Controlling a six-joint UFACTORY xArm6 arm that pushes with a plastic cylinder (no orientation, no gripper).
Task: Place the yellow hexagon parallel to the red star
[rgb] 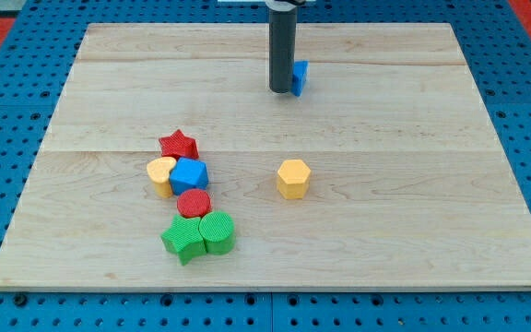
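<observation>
The yellow hexagon [293, 178] stands alone near the middle of the wooden board [413, 184]. The red star [179, 145] lies to its left and slightly higher, at the top of a cluster of blocks. My tip [281, 90] rests on the board near the view's top, well above the yellow hexagon. A small blue block [300, 77] sits just right of the rod, partly hidden behind it.
Below the red star sit a yellow heart-like block [160, 174], a blue block [189, 175], a red cylinder [194, 204], a green star-like block [183, 239] and a green round block [218, 231]. A blue pegboard [7, 111] surrounds the board.
</observation>
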